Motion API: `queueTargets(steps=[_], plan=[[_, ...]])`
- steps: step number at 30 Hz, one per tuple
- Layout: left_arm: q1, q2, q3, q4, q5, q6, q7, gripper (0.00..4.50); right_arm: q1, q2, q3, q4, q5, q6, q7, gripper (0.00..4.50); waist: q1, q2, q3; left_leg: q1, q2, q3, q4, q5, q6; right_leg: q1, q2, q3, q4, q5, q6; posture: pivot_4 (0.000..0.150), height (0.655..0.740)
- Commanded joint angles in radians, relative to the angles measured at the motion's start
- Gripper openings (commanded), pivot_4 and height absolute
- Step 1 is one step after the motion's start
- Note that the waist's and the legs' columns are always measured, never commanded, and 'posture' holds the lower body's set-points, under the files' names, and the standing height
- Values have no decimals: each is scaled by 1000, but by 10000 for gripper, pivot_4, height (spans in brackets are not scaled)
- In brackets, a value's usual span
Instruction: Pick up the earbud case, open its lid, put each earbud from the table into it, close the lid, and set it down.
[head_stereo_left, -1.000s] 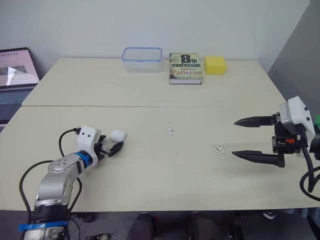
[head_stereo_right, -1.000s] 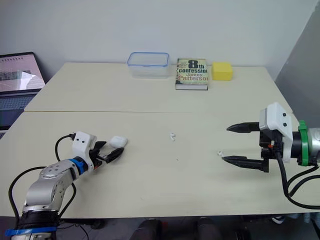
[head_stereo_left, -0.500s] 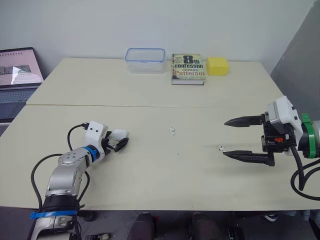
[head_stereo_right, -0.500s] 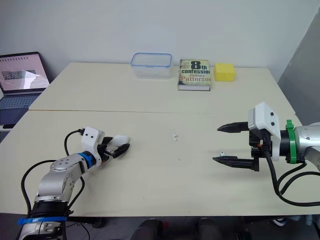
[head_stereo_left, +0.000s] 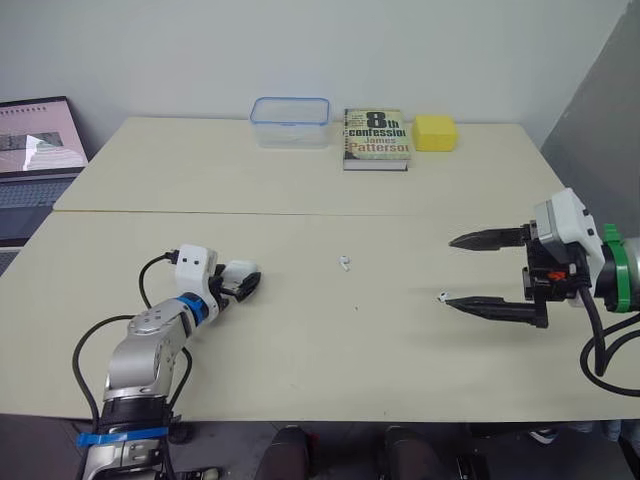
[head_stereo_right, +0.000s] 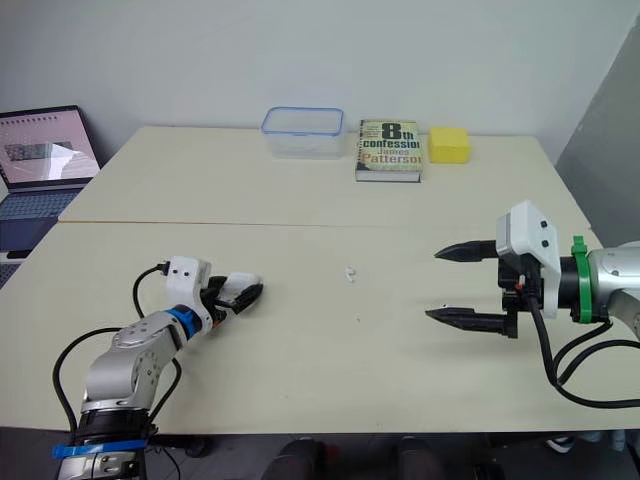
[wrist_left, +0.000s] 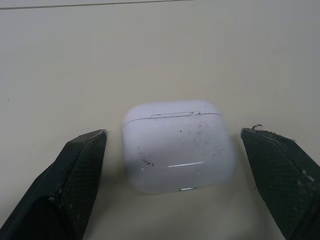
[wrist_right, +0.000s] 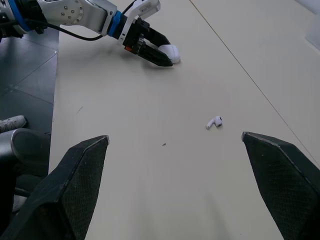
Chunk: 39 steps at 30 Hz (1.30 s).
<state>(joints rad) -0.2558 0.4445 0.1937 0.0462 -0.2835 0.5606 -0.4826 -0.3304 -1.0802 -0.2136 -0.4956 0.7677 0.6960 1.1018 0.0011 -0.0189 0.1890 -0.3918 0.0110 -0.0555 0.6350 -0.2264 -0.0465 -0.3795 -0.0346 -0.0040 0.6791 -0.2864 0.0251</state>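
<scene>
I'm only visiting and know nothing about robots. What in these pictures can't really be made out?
Case: its shut lid hides what is inside, left wrist view.
Earbud by the right end effector: too small in the left eye view to tell whether the lower finger touches it.
Laptop: cut off by the left edge in both eye views.
Book: its small print is too small to read.
</scene>
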Motion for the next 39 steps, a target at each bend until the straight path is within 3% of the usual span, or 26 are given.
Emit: queueTargets(steps=[1,3,6,10,15,20,23,31,39], plan=[[12,-13,-34,-11,9,53,22,45000,-21,3,-11,5,-1,-23,11,44668,0,0,0,0,0,0,0,0,0,0,0,0,0,0,0,1500,7400],[9,-12,-36,-10,10,71,32,45000,-23,4,-8,9,-2,-26,13,44668,0,0,0,0,0,0,0,0,0,0,0,0,0,0,0,1500,7400],[9,-5,-43,-7,20,90,40,39529,-25,7,-4,10,-1,-30,15,45000,-1,0,0,0,0,0,0,0,0,0,0,0,0,0,0,1500,7400],[7,2,-40,3,26,98,40,27895,-23,7,-5,7,1,-31,14,45000,-1,0,0,0,0,0,0,0,0,0,0,0,0,0,0,1500,7400],[18,31,-43,14,29,88,8,27889,-16,6,-15,0,4,-27,9,45000,-2,0,0,1,0,1,0,0,0,0,0,0,0,0,0,1500,7400],[61,79,-138,-92,-1,-147,-250,27889,-5,15,-40,-2,39,31,-44,45000,-2,0,0,0,0,2,-1,0,0,-1,0,2,-1,0,0,1500,7400],[61,68,-227,-155,-8,-304,-393,27889,-7,84,-45,-33,172,158,-170,45000,6,-1,0,-3,0,1,-1,0,0,-2,-1,0,-3,0,-1,1500,7400],[24,7,-385,-154,56,-712,-546,27889,2,298,77,-70,527,458,-613,45000,-1,-1,0,-8,1,1,-1,0,0,-7,1,1,-1,3,-5,1500,7400],[-46,-30,-416,-64,68,-932,-596,27889,-73,470,209,59,660,544,-858,45000,-3,-1,0,-8,0,2,1,0,0,-8,7,2,0,2,-2,1500,7400]])
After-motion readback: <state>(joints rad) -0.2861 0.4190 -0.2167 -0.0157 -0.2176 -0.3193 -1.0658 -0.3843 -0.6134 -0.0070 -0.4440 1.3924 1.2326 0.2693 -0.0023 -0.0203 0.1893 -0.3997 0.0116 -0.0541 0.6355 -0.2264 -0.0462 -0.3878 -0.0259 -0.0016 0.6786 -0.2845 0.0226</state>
